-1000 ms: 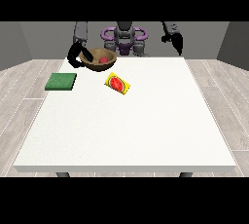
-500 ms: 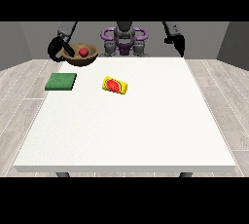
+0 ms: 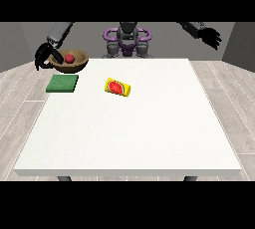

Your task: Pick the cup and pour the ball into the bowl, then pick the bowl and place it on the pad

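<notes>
A brown bowl point(image 3: 74, 64) with a red ball point(image 3: 69, 58) inside hangs in the air above the far left of the table, just behind the green pad point(image 3: 63, 83). The hand at the view's left point(image 3: 44, 57) has its fingers curled round the bowl's left rim. A yellow cup point(image 3: 118, 87) lies on its side on the table, its red print facing the camera. The hand at the view's right point(image 3: 211, 36) is raised high off to the right, fingers spread, holding nothing.
The white table point(image 3: 134, 133) stretches toward the camera. The robot's torso point(image 3: 127, 41) stands behind the far edge.
The bowl with the ball has moved leftward and slightly down, now close above the pad. The hand at the view's right has swung further out to the right.
</notes>
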`<state>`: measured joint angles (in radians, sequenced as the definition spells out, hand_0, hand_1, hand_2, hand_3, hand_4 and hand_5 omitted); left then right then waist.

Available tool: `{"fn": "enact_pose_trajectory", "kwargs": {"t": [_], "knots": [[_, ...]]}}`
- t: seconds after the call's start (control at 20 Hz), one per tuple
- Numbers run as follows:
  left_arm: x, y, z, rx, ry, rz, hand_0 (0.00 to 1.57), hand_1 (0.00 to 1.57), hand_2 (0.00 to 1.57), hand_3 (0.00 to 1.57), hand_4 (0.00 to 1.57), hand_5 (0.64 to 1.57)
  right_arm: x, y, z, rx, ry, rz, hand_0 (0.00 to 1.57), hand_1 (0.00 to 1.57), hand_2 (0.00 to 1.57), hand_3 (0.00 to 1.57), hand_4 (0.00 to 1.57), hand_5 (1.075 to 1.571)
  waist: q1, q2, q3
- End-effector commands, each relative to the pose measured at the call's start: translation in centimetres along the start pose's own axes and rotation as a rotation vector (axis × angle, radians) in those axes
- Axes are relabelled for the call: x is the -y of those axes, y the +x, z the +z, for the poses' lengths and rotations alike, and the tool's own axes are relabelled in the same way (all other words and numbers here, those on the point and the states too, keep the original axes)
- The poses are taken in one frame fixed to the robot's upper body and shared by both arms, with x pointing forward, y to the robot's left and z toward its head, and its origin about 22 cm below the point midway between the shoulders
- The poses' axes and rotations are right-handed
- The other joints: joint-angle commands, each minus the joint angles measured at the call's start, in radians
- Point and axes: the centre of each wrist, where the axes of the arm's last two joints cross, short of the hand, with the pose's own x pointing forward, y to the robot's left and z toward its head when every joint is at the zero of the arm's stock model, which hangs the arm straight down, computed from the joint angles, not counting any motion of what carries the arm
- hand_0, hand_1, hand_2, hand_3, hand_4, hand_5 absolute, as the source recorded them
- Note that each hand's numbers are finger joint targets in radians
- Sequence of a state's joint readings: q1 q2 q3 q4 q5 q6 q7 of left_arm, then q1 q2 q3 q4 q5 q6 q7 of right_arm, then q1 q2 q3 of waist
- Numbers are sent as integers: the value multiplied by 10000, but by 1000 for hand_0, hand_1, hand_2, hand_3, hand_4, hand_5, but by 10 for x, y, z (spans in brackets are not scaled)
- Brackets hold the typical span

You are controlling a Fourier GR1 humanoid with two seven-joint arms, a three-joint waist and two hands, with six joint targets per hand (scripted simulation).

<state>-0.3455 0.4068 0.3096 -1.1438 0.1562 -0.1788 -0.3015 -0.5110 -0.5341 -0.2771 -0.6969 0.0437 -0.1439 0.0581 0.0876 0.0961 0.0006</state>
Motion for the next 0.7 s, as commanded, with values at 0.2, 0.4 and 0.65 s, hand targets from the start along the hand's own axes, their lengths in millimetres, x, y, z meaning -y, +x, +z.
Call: {"fn": "enact_pose_trajectory", "kwargs": {"t": [0.2, 0.4, 0.65], "knots": [[-118, 40, 3, 1512, 1150, 215, 0, 0, 0, 0, 1248, 1569, 10, 12, -3, 1458, -340, -959, 1571, 1571, 1571, 0, 793, 1566, -180, 1446, -12], [-130, 43, 9, 1319, 773, 300, 0, 0, 0, 0, 1193, 1557, 30, 15, -8, 1013, -789, -938, 1571, 1571, 1571, 0, 747, 1566, 153, 1239, -7], [-114, 45, 2, 1983, 893, 75, 0, 0, 0, 0, 1188, 1558, 65, 17, -14, 693, -2378, -1063, 1218, 1218, 1411, 1299, 0, 1553, 275, 1940, 1]]}}
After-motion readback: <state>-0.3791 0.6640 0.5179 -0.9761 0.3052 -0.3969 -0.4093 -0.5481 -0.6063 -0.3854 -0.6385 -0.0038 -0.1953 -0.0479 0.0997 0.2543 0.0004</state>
